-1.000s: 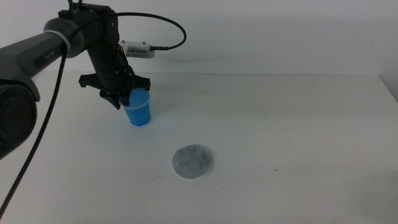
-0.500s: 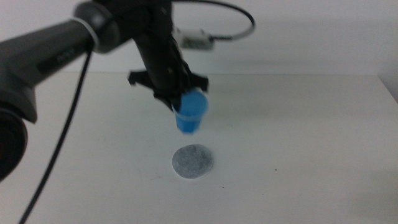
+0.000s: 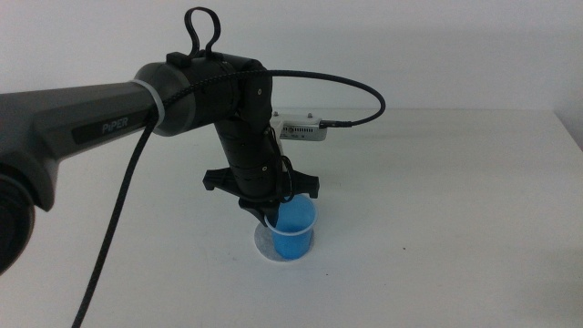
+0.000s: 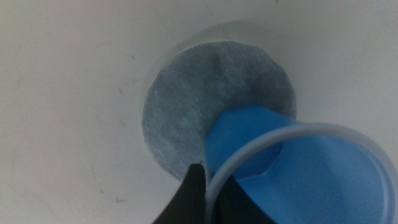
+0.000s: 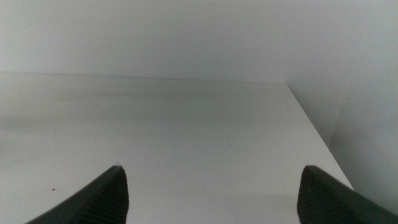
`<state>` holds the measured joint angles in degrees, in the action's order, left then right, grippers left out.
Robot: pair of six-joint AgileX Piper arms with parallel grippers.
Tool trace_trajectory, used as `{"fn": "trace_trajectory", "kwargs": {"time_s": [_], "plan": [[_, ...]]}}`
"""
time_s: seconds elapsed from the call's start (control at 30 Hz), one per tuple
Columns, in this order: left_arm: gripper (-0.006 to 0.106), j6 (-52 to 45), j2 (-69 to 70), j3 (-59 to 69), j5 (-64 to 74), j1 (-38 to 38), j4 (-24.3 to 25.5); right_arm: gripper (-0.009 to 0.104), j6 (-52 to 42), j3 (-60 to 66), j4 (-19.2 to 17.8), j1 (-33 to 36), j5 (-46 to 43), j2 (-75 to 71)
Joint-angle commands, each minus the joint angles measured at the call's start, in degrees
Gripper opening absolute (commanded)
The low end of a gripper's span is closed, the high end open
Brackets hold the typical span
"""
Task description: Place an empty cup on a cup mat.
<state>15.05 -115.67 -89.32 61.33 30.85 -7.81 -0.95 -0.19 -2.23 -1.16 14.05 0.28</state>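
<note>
Holding the cup [image 3: 294,228] by its rim, the left gripper [image 3: 271,211] sits low over the cup mat [image 3: 263,244], its jaws clamped on the near-left part of the pale rim, with one dark jaw outside the wall and the other seemingly inside. The cup hangs directly beneath and slightly to the right of the pincer, upright or close to it. In the middle view its base appears to rest on the mat or sit just above it, and only a pale sliver of the mat shows to the left of and below the cup. The left wrist view tells a little more. There the cup [image 4: 292,168] covers only one side of the mat [image 4: 186,106], and much of the grey disc lies bare beyond the pincer's tip. Whether that offset is real or an effect of the slanted camera cannot be told from these pictures.

The carrying part of the job looks finished, since the cup is at the mat and not elsewhere on the table [image 3: 455,182]. What is left, by my judgement, is to confirm the base is fully down and within the white edge, part the jaws, and lift away without dragging the rim.

The right gripper [image 5: 211,186] waits off to the side with its jaws wide apart and nothing between them.
</note>
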Motion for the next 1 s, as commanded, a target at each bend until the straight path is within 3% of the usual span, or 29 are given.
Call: {"fn": "trace_trajectory", "kwargs": {"time_s": [0.0, 0.1, 0.17, 0.27, 0.37, 0.4, 0.5, 0.6, 0.77, 0.97], "plan": [[-0.002, 0.0, -0.5, 0.8, -1.4, 0.3, 0.1, 0.093, -0.2, 0.2, -0.4, 0.0, -0.4, -0.3], [0.001, 0.5, -0.5, 0.8, -1.2, 0.0, 0.8, 0.093, -0.2, 0.2, -0.4, 0.0, -0.4, -0.3], [0.013, 0.3, -0.1, 0.7, -0.7, -0.6, 2.2, 0.093, -0.2, 0.2, -0.4, 0.0, -0.4, -0.3], [0.041, 0.0, 1.3, 0.7, -0.3, -1.2, 4.9, 0.093, -0.2, 0.2, -0.4, 0.0, -0.4, -0.3], [0.084, -0.5, 4.4, 0.7, -0.5, -2.0, 9.6, 0.093, -0.2, 0.2, -0.4, 0.0, -0.4, -0.3], [0.094, -0.5, 5.8, 0.7, -0.5, -2.4, 10.0, 0.093, -0.2, 0.2, -0.4, 0.0, -0.4, -0.3], [0.094, -2.2, 10.3, 0.8, 0.5, -3.2, 8.3, 0.093, -0.2, 0.2, -0.4, 0.0, -0.4, -0.3], [0.094, -2.6, 17.8, 3.9, -0.7, -3.2, 9.7, 0.093, -0.2, 0.2, -0.4, 0.0, -0.4, -0.3], [0.094, 1.1, 40.9, 24.6, -15.6, -3.3, 14.2, 0.093, -0.2, 0.2, -0.4, 0.0, -0.4, -0.3], [0.094, 7.9, 67.3, 49.6, -37.1, -3.7, 27.2, 0.093, -0.2, 0.2, -0.4, 0.0, -0.4, -0.3]]}}
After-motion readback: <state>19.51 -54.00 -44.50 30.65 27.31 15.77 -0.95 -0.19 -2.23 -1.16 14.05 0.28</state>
